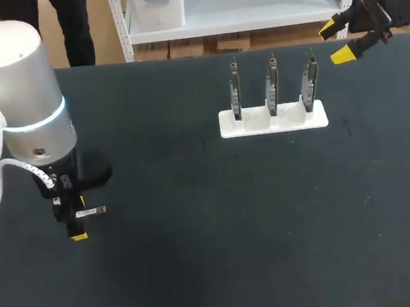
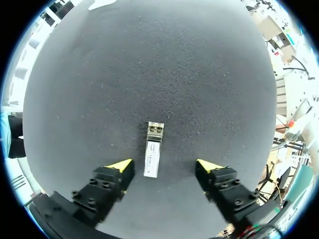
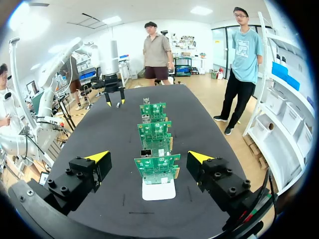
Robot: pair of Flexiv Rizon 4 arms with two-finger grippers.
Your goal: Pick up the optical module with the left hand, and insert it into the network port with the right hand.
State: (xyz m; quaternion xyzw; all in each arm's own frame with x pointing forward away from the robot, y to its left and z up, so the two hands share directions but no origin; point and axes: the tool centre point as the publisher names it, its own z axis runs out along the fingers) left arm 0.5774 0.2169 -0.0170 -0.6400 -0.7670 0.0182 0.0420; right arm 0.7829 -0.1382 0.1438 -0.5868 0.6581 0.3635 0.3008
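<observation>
The optical module lies flat inside the parted left end effector, untouched. Its long axis runs left to right, well inside the surface edges. The right end effector is parted too.

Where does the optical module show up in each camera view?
Head: optical module lies on the table beside the left tool.
Left wrist: module between that tool's open fingers.
Right wrist: tiny speck under the distant left tool, uncertain.
Shared landmark: the left tool's yellow tips.
</observation>
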